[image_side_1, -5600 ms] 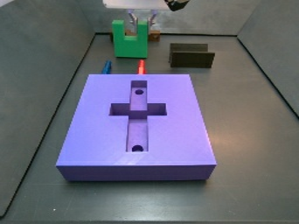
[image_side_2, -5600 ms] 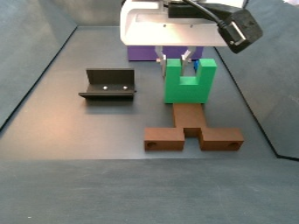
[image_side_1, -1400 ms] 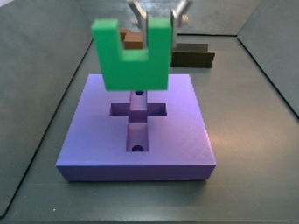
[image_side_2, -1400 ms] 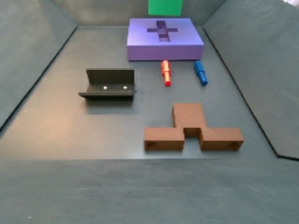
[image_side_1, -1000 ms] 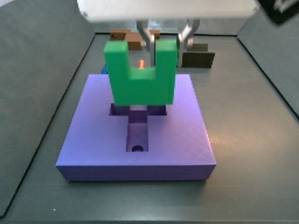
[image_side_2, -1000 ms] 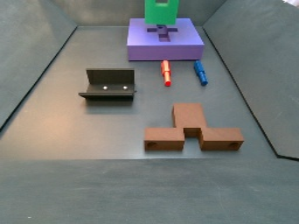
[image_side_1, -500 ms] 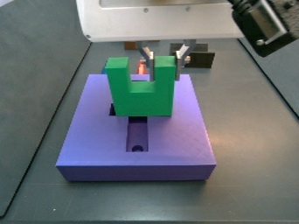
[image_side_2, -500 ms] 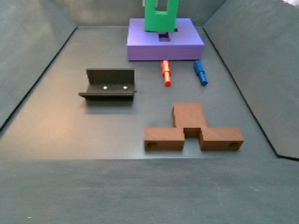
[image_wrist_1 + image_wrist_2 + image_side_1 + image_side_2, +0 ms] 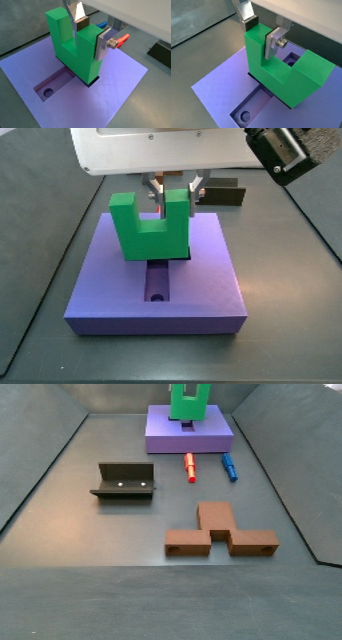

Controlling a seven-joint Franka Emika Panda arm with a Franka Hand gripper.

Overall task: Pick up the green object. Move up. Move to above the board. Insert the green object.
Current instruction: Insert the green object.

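The green object (image 9: 147, 233) stands upright on the board (image 9: 201, 298), prongs up, with its base at the centre of the cross-shaped recess. My gripper (image 9: 178, 190) is shut on one prong from above. In both wrist views the silver fingers clamp that prong (image 9: 92, 35) (image 9: 262, 34), and the green object (image 9: 70, 47) (image 9: 278, 70) covers the middle of the recess. One arm of the recess with a round hole (image 9: 48, 92) stays open on the board (image 9: 113, 95) (image 9: 218, 90). In a side view the green object (image 9: 191, 402) stands on the board (image 9: 160, 439) at the far end.
A red pen (image 9: 190, 466) and a blue pen (image 9: 230, 466) lie on the floor just before the board. The fixture (image 9: 124, 481) stands at the left, a brown piece (image 9: 221, 531) nearer. A dark olive block (image 9: 227, 194) sits behind the board.
My gripper has come down with the green object, from well above the board to its base meeting the cross recess.
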